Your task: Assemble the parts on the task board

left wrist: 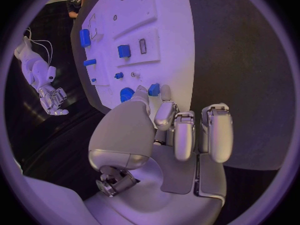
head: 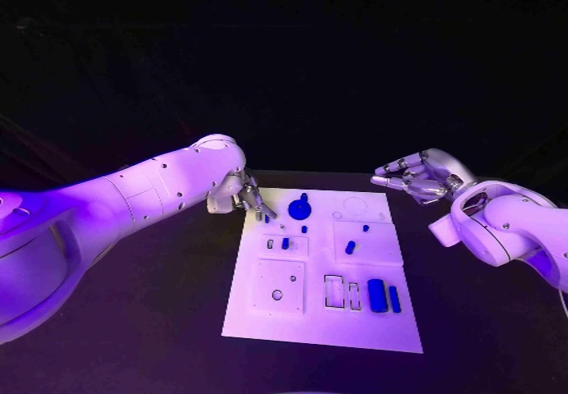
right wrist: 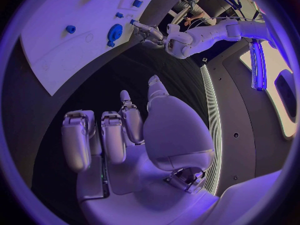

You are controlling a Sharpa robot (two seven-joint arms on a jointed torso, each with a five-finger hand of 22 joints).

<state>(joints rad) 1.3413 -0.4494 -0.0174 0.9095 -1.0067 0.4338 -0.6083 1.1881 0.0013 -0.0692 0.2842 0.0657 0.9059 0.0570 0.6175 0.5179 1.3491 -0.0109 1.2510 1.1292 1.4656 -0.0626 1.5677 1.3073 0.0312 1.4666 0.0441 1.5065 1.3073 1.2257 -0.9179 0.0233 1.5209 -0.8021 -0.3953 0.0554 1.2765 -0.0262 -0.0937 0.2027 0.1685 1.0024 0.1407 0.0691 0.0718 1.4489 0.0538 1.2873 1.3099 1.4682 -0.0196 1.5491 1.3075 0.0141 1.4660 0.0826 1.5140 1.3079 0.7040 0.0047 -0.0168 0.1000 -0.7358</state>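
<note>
The white task board [head: 275, 316] lies in the middle of the table with several blue parts on it. My left hand [head: 243, 197] hangs over the board's far left corner. Its thumb and a finger [left wrist: 165, 92] reach toward a small blue part [left wrist: 154, 89], while the other fingers curl in. Just beside it on the board sits a round blue disc [head: 300, 208]. Two long blue bars [head: 377, 295] lie near the front right. My right hand [head: 414, 179] hovers off the board's far right corner, fingers apart and holding nothing.
Small blue pieces [head: 350, 246] stand in the board's middle recesses, and a square plate with a hole [head: 278, 287] occupies the front left. Dark table [head: 142, 328] surrounds the board on all sides.
</note>
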